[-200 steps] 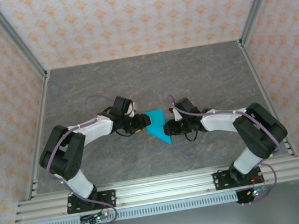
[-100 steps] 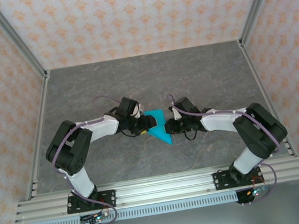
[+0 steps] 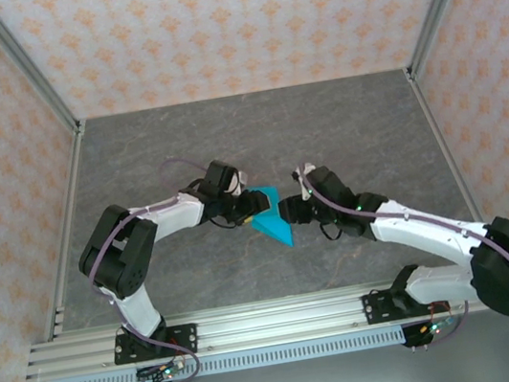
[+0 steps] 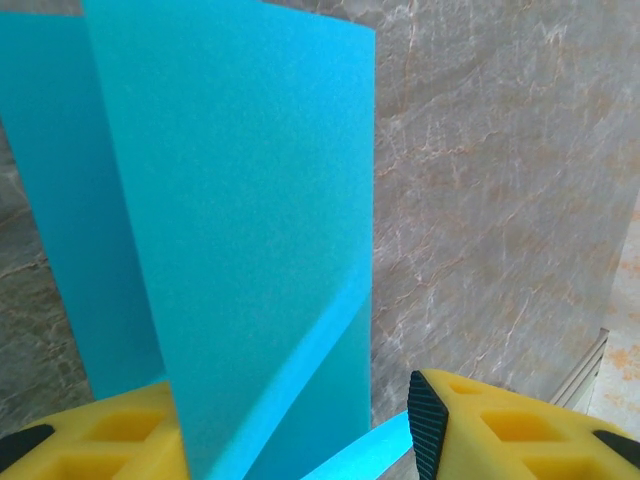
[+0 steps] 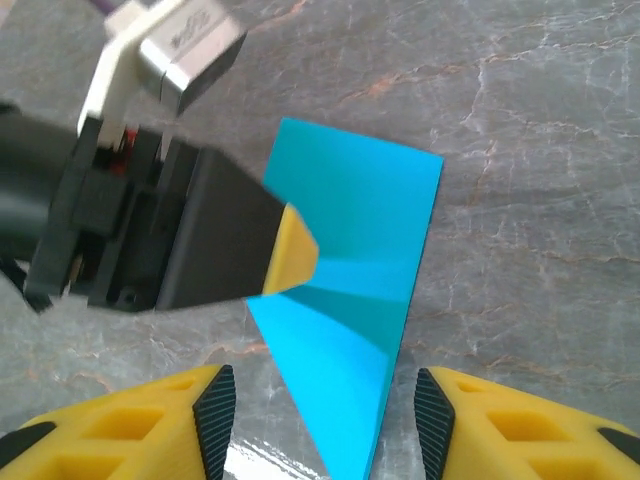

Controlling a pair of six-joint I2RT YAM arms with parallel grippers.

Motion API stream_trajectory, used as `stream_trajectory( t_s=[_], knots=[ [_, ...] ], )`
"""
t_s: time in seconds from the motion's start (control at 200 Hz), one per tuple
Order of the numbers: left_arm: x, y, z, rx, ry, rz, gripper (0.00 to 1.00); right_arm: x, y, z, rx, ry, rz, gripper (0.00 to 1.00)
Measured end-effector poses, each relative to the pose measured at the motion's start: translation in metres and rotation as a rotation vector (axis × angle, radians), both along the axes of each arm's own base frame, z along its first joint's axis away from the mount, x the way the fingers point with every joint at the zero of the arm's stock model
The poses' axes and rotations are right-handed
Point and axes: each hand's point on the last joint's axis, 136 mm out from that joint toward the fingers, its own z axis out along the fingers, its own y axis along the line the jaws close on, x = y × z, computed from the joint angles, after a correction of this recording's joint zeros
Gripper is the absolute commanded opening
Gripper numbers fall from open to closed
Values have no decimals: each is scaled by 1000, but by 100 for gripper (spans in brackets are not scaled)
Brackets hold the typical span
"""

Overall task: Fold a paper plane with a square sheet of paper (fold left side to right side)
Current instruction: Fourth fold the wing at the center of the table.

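left pincer [image 4: 290, 440] [image 3: 250, 209]: mine; the jaws are apart and clamp nothing. A raised flap of the paper [image 4: 250, 200] stands between my yellow fingers [image 4: 500, 430]. It sits close against the finger on the left of my wrist view, with a gap to the other.
right pincer [image 5: 325, 425] [image 3: 286, 213]: mine too; the jaws are wide and hold nothing. The paper's narrow pointed end lies well below my fingers [image 5: 500, 430] and touches neither.
paper [image 5: 365, 210] [image 3: 273, 223]: cyan and folded, mid-table, between my two pincers. One part lies flat on the table and one part stands up along a crease.
in the way: from my right wrist, the left pincer's black body and yellow tip cover the paper's left edge. From my left wrist, the upright flap hides much of the table behind it.
table [image 3: 342, 129]: grey and marbled.
rail [image 3: 275, 319]: metal, along the near edge beside my bases.
walls [image 3: 228, 21]: patterned, at the back and on both sides.
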Motion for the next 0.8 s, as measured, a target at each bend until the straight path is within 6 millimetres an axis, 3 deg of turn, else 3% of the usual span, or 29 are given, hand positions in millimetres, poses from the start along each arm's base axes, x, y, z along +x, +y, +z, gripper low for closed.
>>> stream_trajectory(
  t_s=[0.165, 0.375, 0.801],
  knots=[
    [3, -2, 4, -9, 1, 13, 53, -31, 23, -35, -131, 16, 87, 48],
    [7, -4, 8, -17, 2, 23, 53, -39, 27, -83, -320, 37, 112, 43],
    [13, -7, 18, -25, -4, 28, 53, -22, 31, -94, -421, -2, 81, 38]
  ],
)
